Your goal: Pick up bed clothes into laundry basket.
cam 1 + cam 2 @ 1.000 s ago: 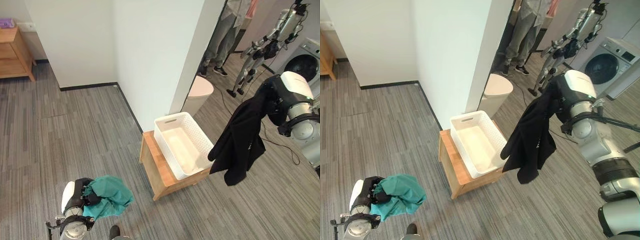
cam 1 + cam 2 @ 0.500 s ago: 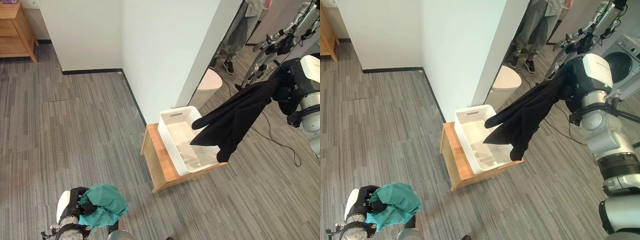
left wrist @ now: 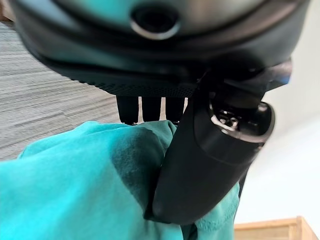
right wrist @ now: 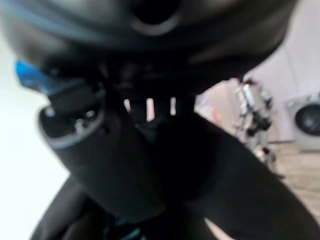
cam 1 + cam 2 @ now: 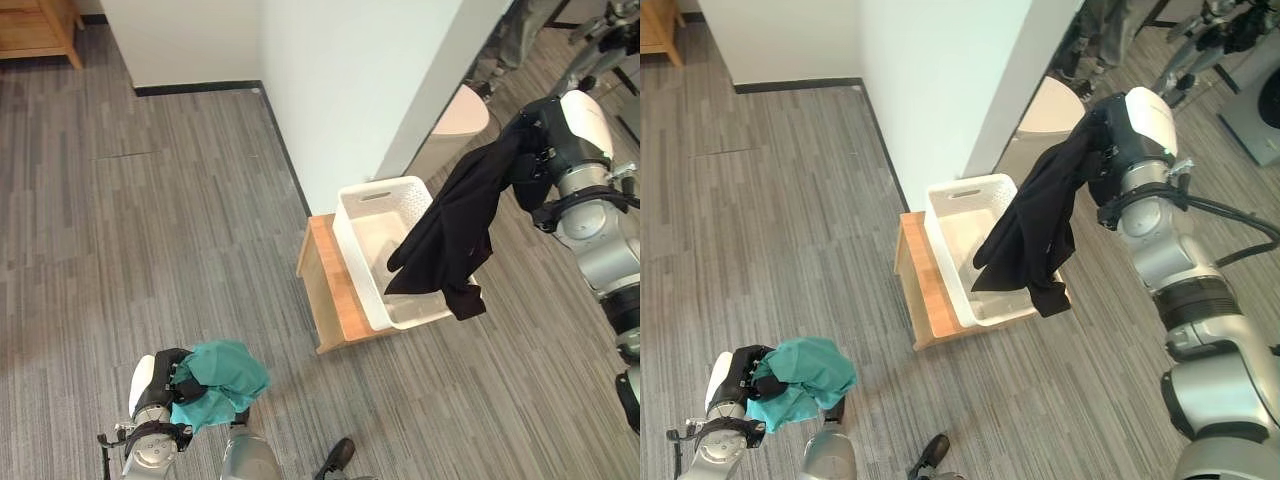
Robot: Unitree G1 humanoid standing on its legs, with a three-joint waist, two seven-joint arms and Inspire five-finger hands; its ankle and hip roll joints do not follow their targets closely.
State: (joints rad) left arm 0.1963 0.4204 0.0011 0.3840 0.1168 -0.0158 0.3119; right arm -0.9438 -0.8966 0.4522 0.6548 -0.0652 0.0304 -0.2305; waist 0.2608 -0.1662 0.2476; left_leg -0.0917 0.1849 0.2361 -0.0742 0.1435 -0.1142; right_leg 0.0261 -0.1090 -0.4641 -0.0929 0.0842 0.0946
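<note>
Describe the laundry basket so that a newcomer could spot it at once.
Start at the white wall corner that juts into the grey striped floor. Just in front of it stands a low wooden table, and the white laundry basket sits on top. It is the only perforated white tub with a slot handle, and the black garment held by the right hand hangs over its right side.

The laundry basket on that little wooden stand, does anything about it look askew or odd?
Yes. The white laundry basket sits skewed on the wooden stand, its far side jutting past the stand's edge. A black garment held by the right hand hangs over it, not yet inside.
</note>
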